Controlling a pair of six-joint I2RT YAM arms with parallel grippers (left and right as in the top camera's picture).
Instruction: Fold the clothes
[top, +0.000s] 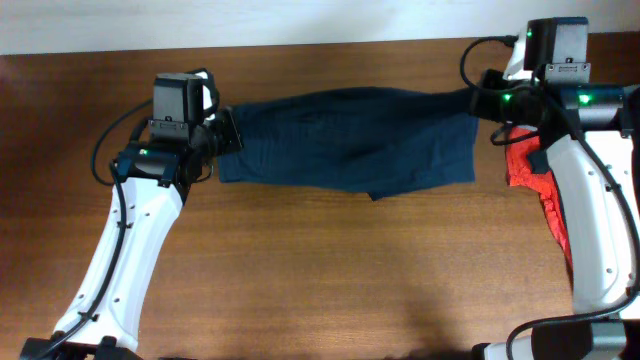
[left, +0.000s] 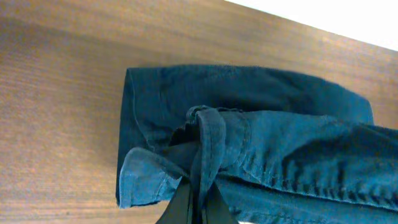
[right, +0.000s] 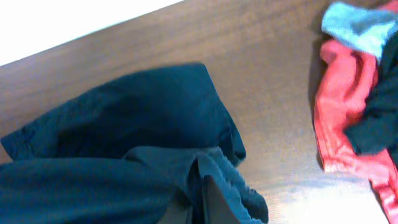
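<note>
shorts (top: 350, 140): navy, stretched between both arms, far middle of table (top: 320, 270). left gripper (top: 225, 135): pinching left edge. right gripper (top: 478, 100): pinching right edge. progress: seemingly doubled over once, further folds judged left. pile (top: 525, 165): red, grey and black garments, far right, crumpled, unfolded. containers: none in view.

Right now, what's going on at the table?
Both arms are on the navy shorts. The left gripper pinches one end and the right gripper the other, so the cloth is stretched between them over the table. A red garment lies bunched beside the right arm, untouched.
</note>
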